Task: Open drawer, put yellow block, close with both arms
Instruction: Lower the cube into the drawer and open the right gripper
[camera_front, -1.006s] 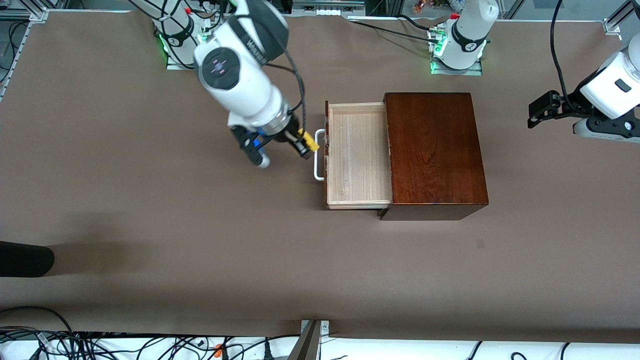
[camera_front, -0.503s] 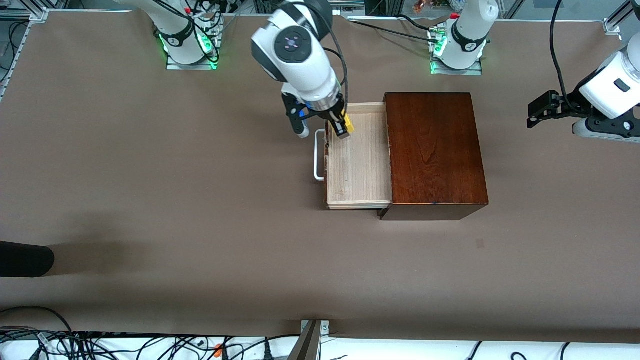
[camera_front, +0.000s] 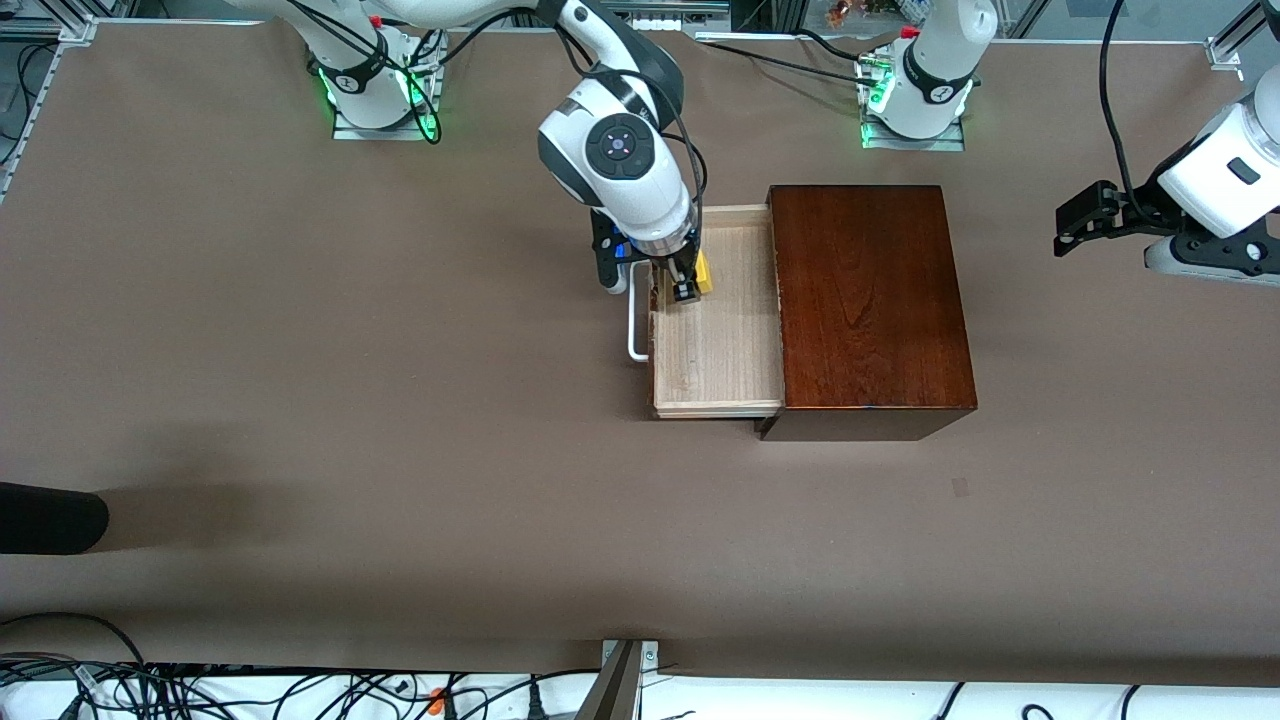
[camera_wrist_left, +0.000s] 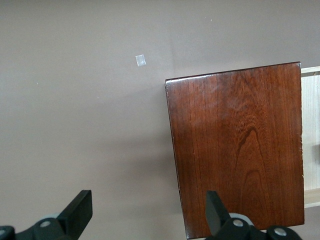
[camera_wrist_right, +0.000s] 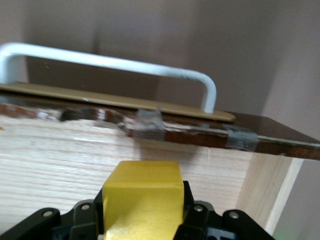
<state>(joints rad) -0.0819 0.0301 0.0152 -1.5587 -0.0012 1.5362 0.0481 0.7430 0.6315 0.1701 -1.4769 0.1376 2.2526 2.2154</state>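
The right gripper hung over the pulled-out drawer, just inside its dark front and white handle, its fingers pinching the yellow block above the pale tray floor. The drawer stood open from the mahogany box, on the side toward the right arm's end of the table. The left gripper waited in the air off the box's other end, its fingers spread wide with nothing between them.

The drawer stands pulled open at the frame's centre, pale tray bare. The yellow block hangs over its upper corner, pinched in the right gripper.
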